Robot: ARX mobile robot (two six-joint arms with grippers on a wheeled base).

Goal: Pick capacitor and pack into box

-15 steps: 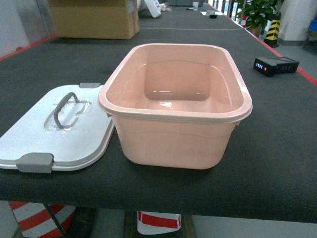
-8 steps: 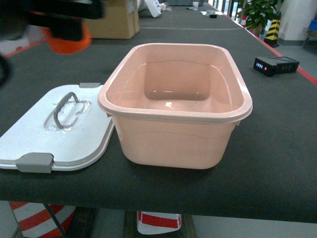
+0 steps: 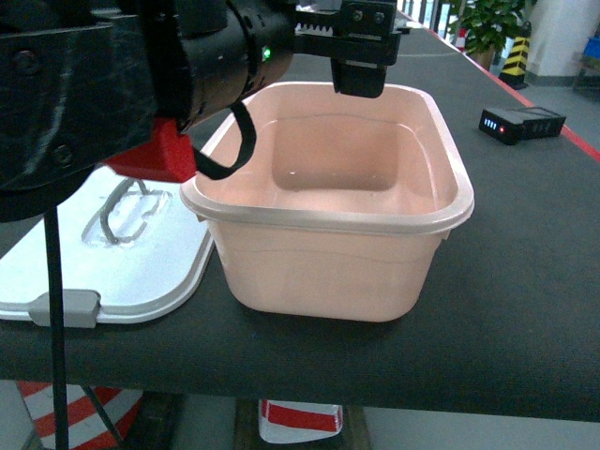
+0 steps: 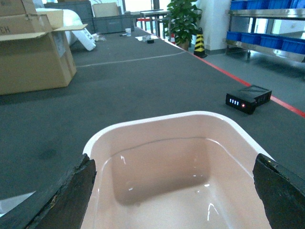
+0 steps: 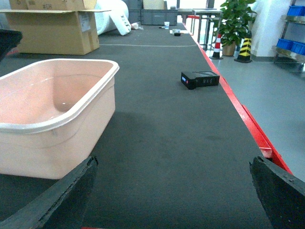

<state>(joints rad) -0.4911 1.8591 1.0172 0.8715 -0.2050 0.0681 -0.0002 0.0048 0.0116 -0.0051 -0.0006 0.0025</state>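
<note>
The pale pink box (image 3: pixel 328 258) stands open on the dark table, and nothing shows inside it. Its white lid (image 3: pixel 141 267) with a grey handle lies flat to its left. My left arm (image 3: pixel 187 56) reaches across above the box, one black finger (image 3: pixel 361 70) hanging over the far rim. In the left wrist view my left gripper (image 4: pixel 174 160) is open wide over the box (image 4: pixel 157 119), holding nothing. My right gripper (image 5: pixel 174 161) is open over bare table to the right of the box (image 5: pixel 57 138). The capacitor is out of view.
A black battery pack (image 3: pixel 522 123) with lit indicators lies at the far right, near the table's red edge (image 5: pixel 238 105). A brown cardboard carton (image 4: pixel 33 52) stands at the far left of the table. A potted plant (image 5: pixel 236 19) stands beyond on the floor.
My left arm has swung in from the upper left and now fills the top left of the head view, with its gripper above the box. Box and lid stay put.
</note>
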